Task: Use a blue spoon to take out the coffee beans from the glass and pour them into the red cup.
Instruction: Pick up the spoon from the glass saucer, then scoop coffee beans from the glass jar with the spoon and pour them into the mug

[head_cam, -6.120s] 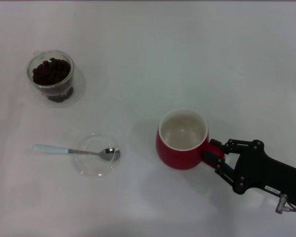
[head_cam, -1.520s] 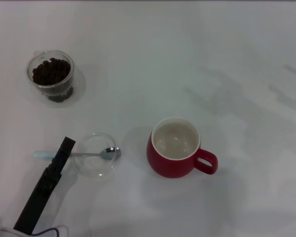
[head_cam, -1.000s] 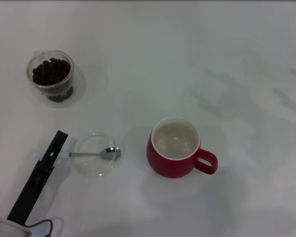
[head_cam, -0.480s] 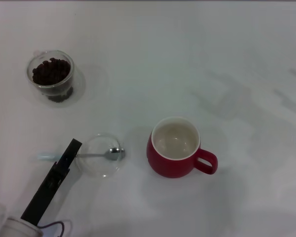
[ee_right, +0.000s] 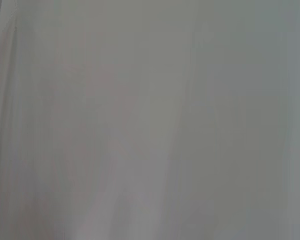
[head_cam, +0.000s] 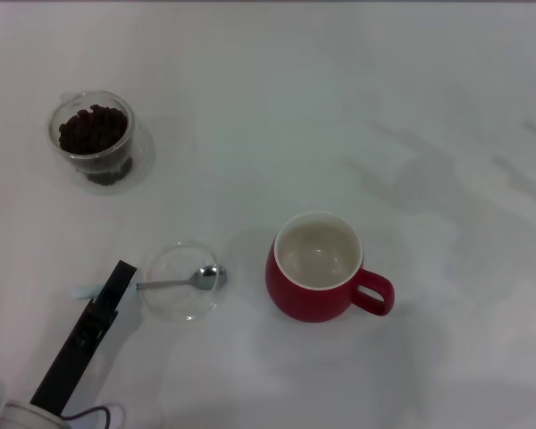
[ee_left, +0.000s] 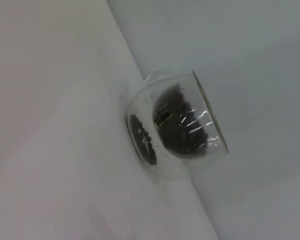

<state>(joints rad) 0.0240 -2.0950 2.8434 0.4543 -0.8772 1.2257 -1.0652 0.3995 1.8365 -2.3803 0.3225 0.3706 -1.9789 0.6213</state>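
On the white counter (head_cam: 277, 107), the red cup (head_cam: 317, 268) stands at four o'clock. The glass (head_cam: 93, 136) of coffee beans (head_cam: 93, 128) sits at ten o'clock. At seven, my left end effector (head_cam: 116, 284) covers the blue spoon (head_cam: 174, 283) handle; its grip I cannot tell.

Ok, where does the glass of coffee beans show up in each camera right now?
Head view: the glass stands at far left, beyond the spoon and the left pincer.
Left wrist view: the glass fills the middle of the picture, seen from the side.
Right wrist view: not in it.
Shared landmark: the coffee beans inside it.
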